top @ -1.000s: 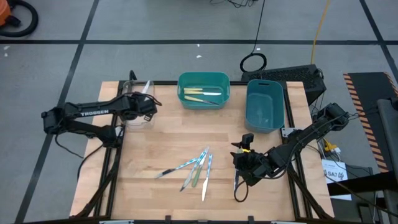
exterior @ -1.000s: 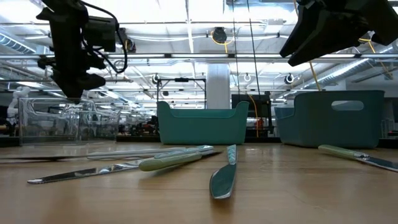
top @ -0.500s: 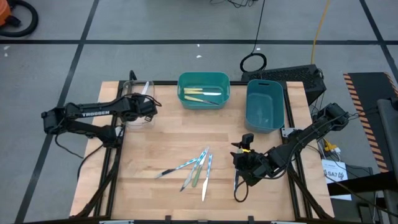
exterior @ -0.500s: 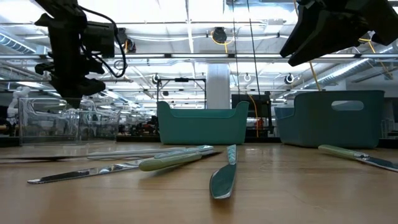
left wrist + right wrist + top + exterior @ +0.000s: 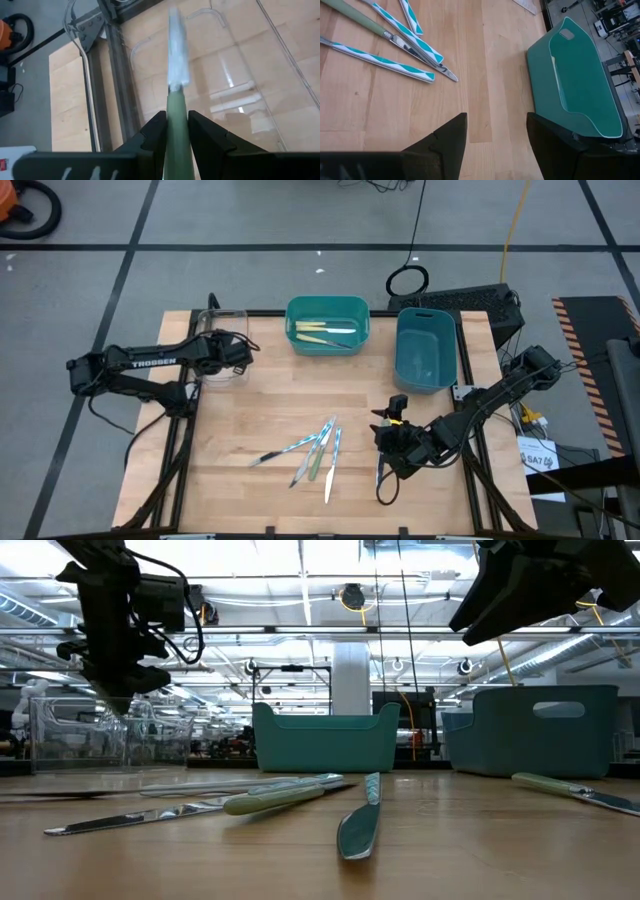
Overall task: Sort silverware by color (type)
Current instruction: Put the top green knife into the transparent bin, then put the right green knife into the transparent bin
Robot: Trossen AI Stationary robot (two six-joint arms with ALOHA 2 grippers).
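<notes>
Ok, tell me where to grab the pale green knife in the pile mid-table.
Take the pale green knife by its handle, from straight above, fingers across its width. It lies flat, the handle is its thickest part, and other utensils lie close alongside.

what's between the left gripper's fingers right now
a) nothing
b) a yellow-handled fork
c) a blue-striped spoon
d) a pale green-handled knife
d: in the left wrist view the left gripper has a pale green-handled knife between its fingers, blade pointing out over the clear tray; the high view puts that gripper above the tray at the table's back left corner.
</notes>
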